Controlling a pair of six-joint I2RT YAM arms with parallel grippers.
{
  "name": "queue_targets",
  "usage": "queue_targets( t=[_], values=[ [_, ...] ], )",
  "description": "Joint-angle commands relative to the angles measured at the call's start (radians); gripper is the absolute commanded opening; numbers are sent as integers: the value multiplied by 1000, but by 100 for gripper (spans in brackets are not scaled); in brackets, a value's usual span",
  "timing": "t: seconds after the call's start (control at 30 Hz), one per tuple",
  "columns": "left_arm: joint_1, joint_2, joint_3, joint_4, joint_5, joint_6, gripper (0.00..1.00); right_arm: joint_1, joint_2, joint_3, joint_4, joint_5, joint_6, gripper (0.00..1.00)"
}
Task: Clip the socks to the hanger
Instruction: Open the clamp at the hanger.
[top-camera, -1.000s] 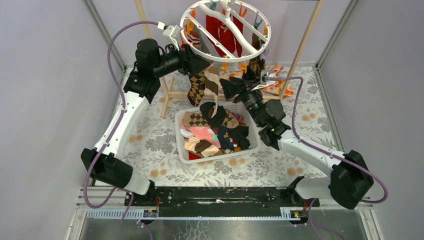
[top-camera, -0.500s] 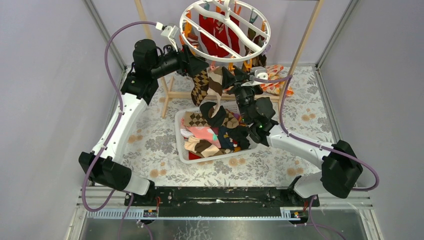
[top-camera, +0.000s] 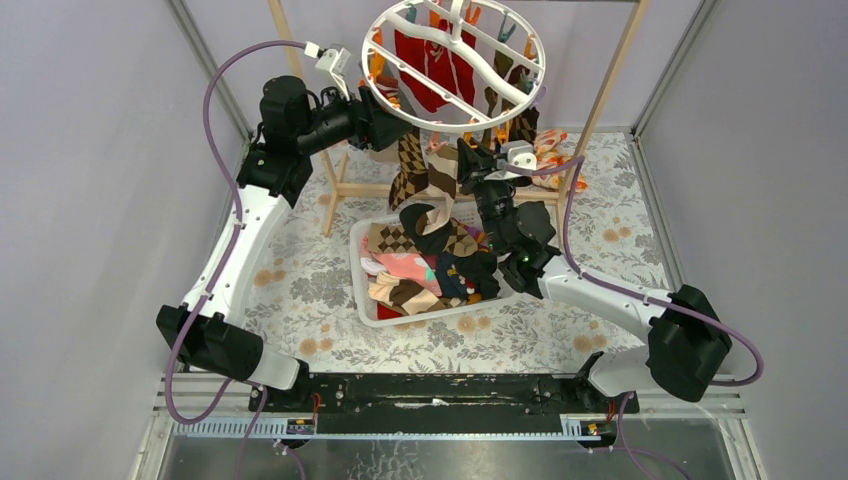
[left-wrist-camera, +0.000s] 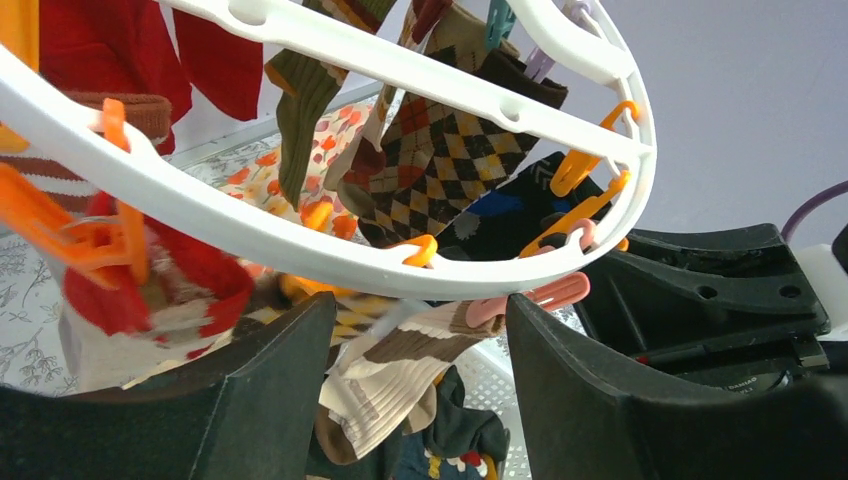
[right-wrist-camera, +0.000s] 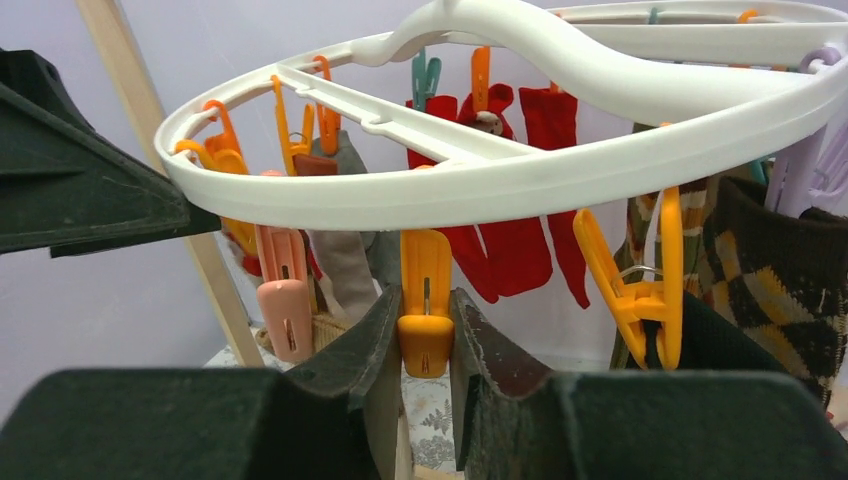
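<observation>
Overhead, the light is bright, even and diffuse, so the arms cast only faint, soft shadows on the table and the pale walls show no glare. In the left wrist view the left gripper's fingers are dark and soft-focused, the red sock at the left is smeared, and the hanger is nearly blown out. In the right wrist view the right gripper's fingers are underlit against the bright far wall, while the orange clip is crisp.
</observation>
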Motion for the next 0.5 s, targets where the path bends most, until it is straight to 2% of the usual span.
queue_targets(
  t=[0.0,0.13,0.33,0.47],
  values=[
    [16,-4,30,29,10,-4,70,10,-71,-38,55,-66,10,16],
    [23,-8,30,36,19,-13,70,10,-92,-52,62,-120,45,17],
    [30,-11,30,37,32,-18,69,10,-107,-44,55,-126,63,31],
    [37,-16,29,37,46,-24,69,10,-99,-29,52,-121,58,33]
  ],
)
